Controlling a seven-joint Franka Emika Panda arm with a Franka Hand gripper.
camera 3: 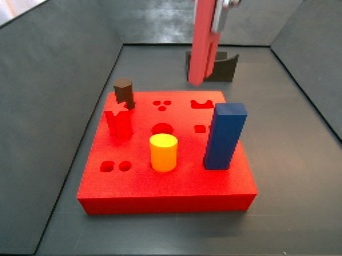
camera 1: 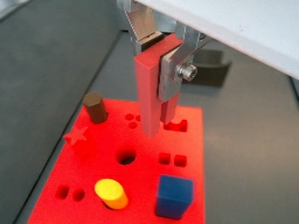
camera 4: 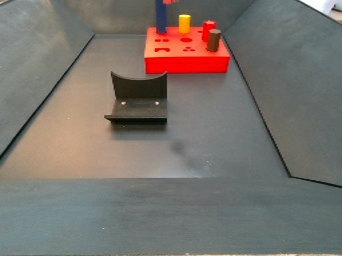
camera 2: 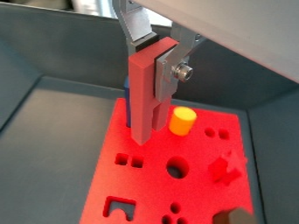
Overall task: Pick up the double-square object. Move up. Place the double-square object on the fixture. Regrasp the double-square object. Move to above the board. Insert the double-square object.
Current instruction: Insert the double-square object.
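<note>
My gripper is shut on the double-square object, a thin plain-red slab that hangs upright from the fingers, as both wrist views show. In a side view the slab is held clear above the far part of the board, not touching it. The board is a thick bright-red slab with small cut-out holes. The dark fixture stands on the floor apart from the board, and it shows behind the slab in a side view.
On the board stand a blue block, a yellow cylinder, a red star-shaped peg and a dark brownish peg. Grey sloping walls enclose the floor on all sides.
</note>
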